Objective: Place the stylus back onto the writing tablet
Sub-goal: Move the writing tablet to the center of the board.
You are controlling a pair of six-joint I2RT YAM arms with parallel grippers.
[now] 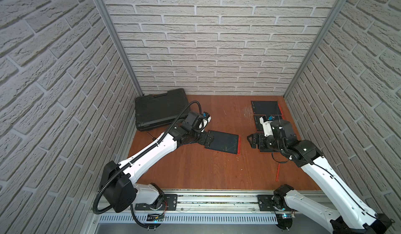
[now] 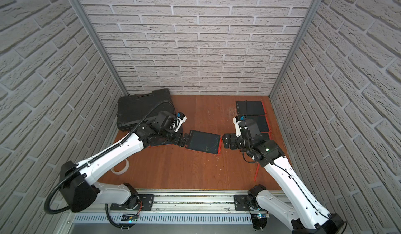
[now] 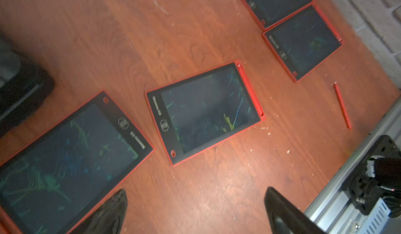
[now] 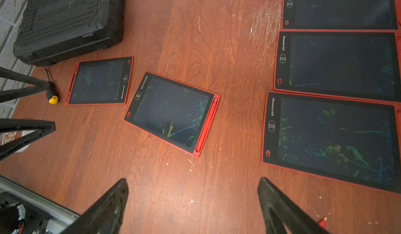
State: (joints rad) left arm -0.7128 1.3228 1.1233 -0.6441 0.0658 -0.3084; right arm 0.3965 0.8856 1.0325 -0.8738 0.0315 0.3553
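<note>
Your left claw [image 3: 195, 191] is spread wide and empty. Its arm is stretched out high toward the middle of the table [image 1: 195, 174], with the fingertips up above the left edge of the tablet [image 4: 171, 111]. From there it can come down to brace the tablet if the tablet slides.

The stylus [image 4: 207, 124] lies in the groove along the tablet's right edge, and it looks seated along its whole length.

Your right claw [image 4: 193, 180] is also open with nothing between its fingers. It points left at the tablet's right edge from well above it. The arm is folded, with the wrist bent down.

The release looks done, so back away cleanly. Keep the right claw high while pulling back to the right, so that neither finger drags the stylus out. Check that both ends sit flush.

A spare stylus [image 3: 342, 106] lies loose at the near right, well apart from the tablet.
</note>
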